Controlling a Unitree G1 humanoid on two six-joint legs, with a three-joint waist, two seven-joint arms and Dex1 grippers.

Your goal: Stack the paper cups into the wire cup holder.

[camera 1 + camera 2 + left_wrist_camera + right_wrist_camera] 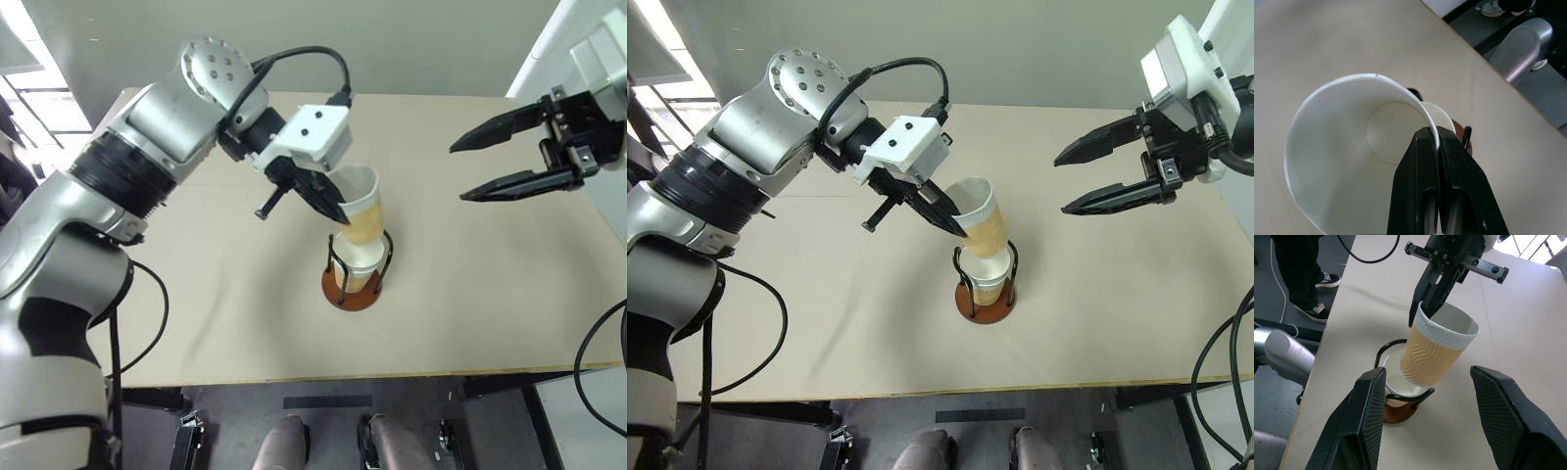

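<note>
A wire cup holder with a reddish-brown disc base stands mid-table, and one paper cup sits upright inside its black loops. My left gripper is shut on the rim of another paper cup, with one finger inside the rim and one outside. This cup is tan with a white band, hangs tilted, and its bottom is just above the seated cup. The left wrist view looks into its white inside. My right gripper hangs open and empty to the right, above the table, apart from the cups.
The beige table is bare around the holder, with its front edge near me. A person's legs in dark trousers stand on the floor beside the table. Black cables hang off both arms.
</note>
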